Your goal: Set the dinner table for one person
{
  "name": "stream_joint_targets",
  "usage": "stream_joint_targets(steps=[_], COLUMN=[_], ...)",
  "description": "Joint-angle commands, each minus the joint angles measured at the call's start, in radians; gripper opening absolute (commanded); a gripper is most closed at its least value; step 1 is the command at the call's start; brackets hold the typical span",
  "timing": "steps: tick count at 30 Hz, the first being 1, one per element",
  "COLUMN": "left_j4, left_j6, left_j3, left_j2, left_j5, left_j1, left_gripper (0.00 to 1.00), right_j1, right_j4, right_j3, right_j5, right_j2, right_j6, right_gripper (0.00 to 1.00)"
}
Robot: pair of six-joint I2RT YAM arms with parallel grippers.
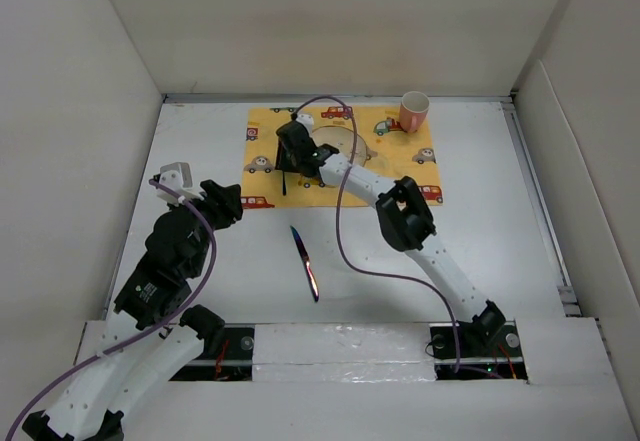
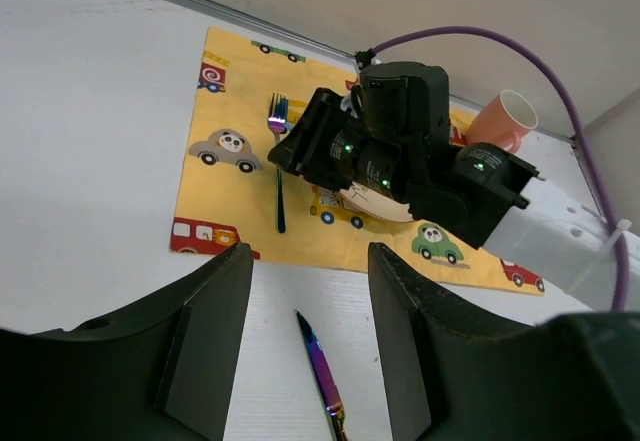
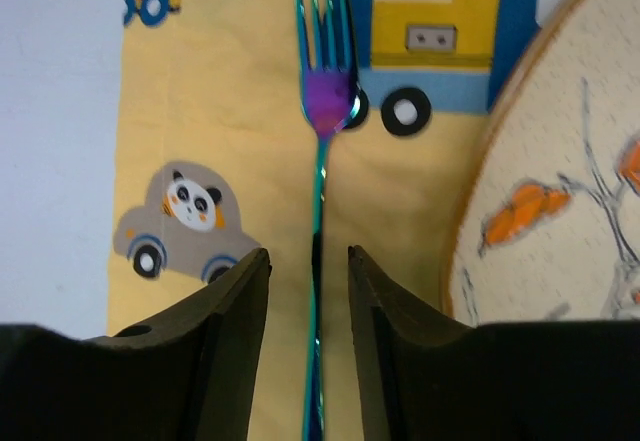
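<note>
The left pincer (image 1: 228, 204) is held spread above the white surface (image 1: 480, 241), which is walled by pale panels (image 1: 70, 81). A knife (image 1: 305, 261) is laid on it. The right pincer (image 3: 308, 261) is spread around a fork (image 3: 328, 96), laid on the mat (image 1: 265, 131) beside a plate (image 3: 560, 211).

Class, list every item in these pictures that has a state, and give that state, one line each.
Iridescent metal fork: lying flat on yellow vehicle-print cloth mat.
Iridescent metal knife: lying flat on white dinner table, off the mat.
Pink cup: upright.
Right gripper: open, astride fork handle.
Left gripper: open, empty.
</note>
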Motion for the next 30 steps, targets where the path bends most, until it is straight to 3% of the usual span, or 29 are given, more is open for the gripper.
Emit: stream_joint_targets(steps=[1,6,7,9,11,13,14,18,19,20,21,23,26,30], left_j4=[0.029,0.026,0.024,0.027,0.032,0.039,0.042,0.046,0.047,0.050,0.052,0.046,0.053,0.050], left_j6=[0.014,0.014,0.016,0.019,0.029,0.043,0.046,0.051,0.052,0.054,0.054,0.051,0.052,0.054], left_j3=[0.020,0.020,0.020,0.020,0.013,0.010,0.009,0.010,0.012,0.013,0.013,0.010,0.009,0.009], left_j2=[0.009,0.009,0.006,-0.003,-0.022,-0.039,-0.040,-0.040,-0.039,-0.039,-0.036,-0.031,-0.039,-0.031], left_j5=[0.003,-0.006,-0.007,-0.006,0.002,0.016,0.020,0.039,0.052,0.054,0.054,0.045,0.045,0.045], left_j1=[0.003,0.003,0.003,0.003,0.003,0.003,0.003,0.003,0.003,0.003,0.003,0.003,0.003,0.003], left_gripper=[0.46,0.46,0.44,0.38,0.23,0.12,0.00,0.00,0.00,0.00,0.00,0.13,0.27,0.32], right_j1=[0.002,0.023,0.023,0.061,0.092,0.149,0.175,0.359,0.398,0.473,0.509,0.601,0.652,0.652], right_j4=[0.105,0.197,0.220,0.298,0.405,0.432,0.441,0.336,0.303,0.238,0.196,0.098,0.070,0.073], right_j3=[-0.115,-0.312,-0.416,-0.548,-0.777,-0.912,-0.979,-1.266,-1.286,-1.306,-1.319,-1.317,-1.316,-1.306], right_j5=[0.017,0.068,0.077,0.092,0.108,0.105,0.117,0.200,0.217,0.218,0.224,0.269,0.286,0.304], right_j2=[-0.171,-0.401,-0.444,-0.542,-0.705,-0.848,-0.890,-1.035,-1.046,-1.046,-1.040,-1.008,-0.962,-0.905], right_j6=[-0.014,-0.067,-0.079,-0.116,-0.171,-0.201,-0.210,-0.205,-0.205,-0.199,-0.169,-0.079,0.006,0.031], right_gripper=[0.46,0.50,0.49,0.27,0.00,0.00,0.00,0.00,0.04,0.25,0.36,0.56,0.60,0.60])
